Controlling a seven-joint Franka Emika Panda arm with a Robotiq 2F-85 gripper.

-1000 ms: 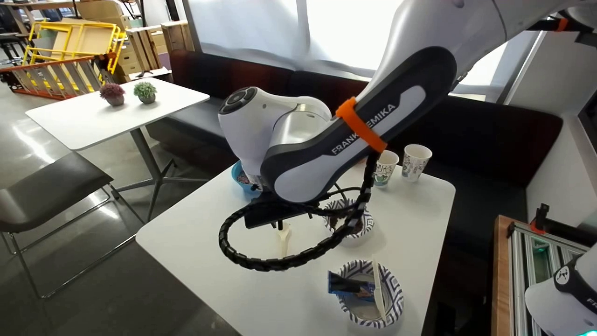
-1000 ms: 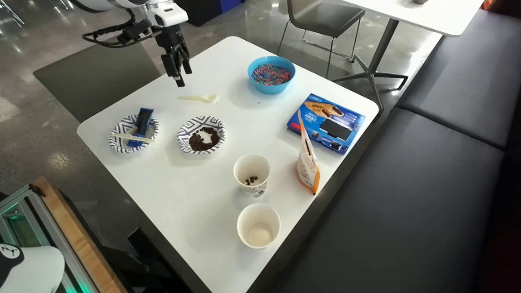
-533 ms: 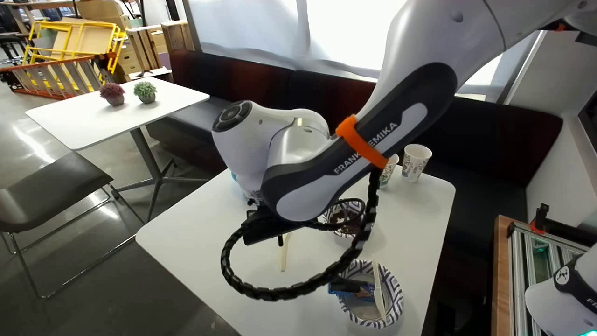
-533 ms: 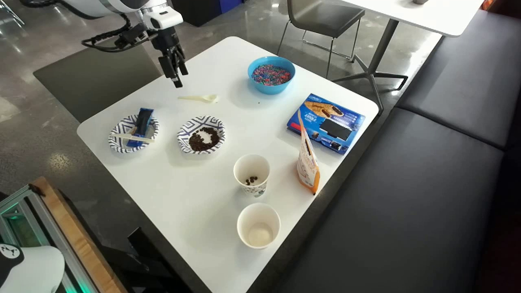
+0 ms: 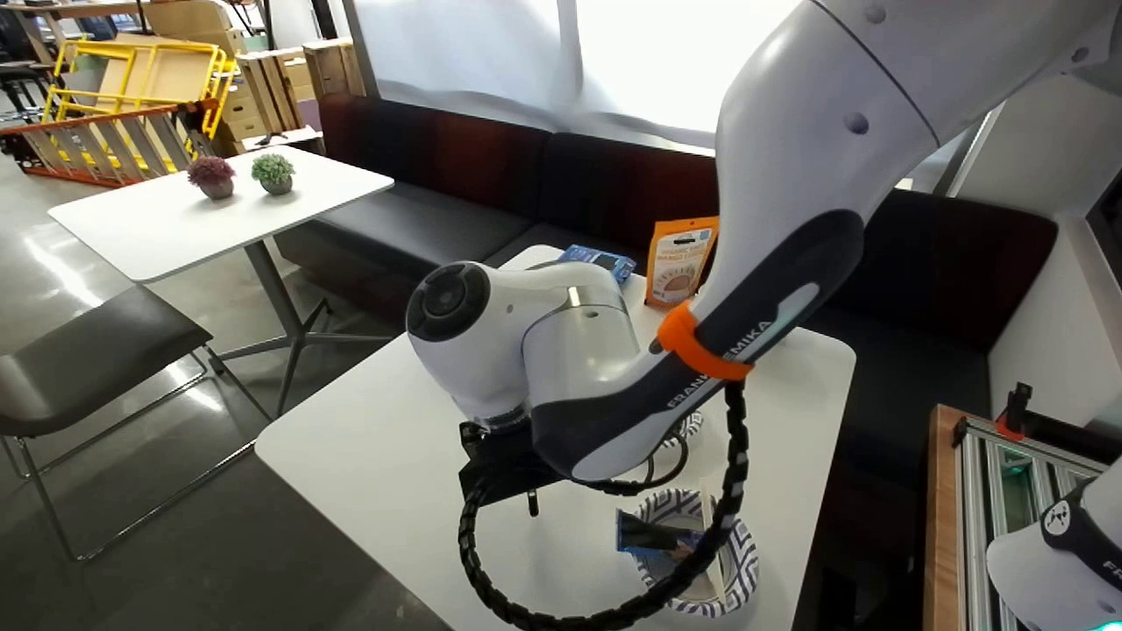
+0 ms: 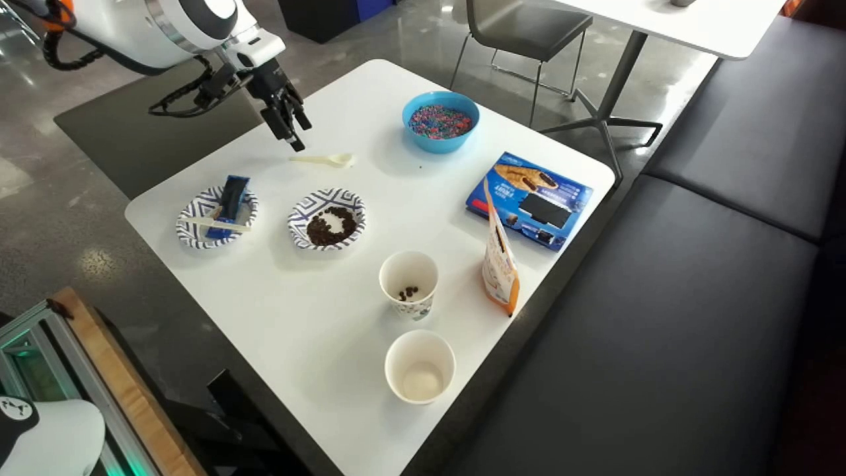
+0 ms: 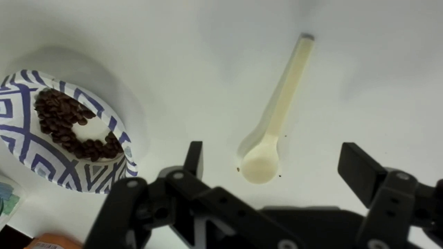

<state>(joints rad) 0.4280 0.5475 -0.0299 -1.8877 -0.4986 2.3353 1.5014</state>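
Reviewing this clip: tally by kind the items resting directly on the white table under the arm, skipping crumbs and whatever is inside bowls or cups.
Patterned bowls: 2
Blue bowl: 1
Cups: 2
Pale spoon: 1
Blue box: 1
Orange pouch: 1
Total: 8

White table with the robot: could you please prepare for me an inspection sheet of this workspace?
Surface: white table; tiny specks beside the pale spoon.
Job's things: pale spoon lies on the table, not gripped.
Clutter: patterned bowl with dark beans; second patterned bowl with wrapper and utensil; blue bowl with colourful bits; two paper cups; blue box; pouch.
Claw: open, holding nothing, near the pale spoon.
Cables: black cable loops below the arm.
Surroundings: chair, dark bench, second table with two plants.
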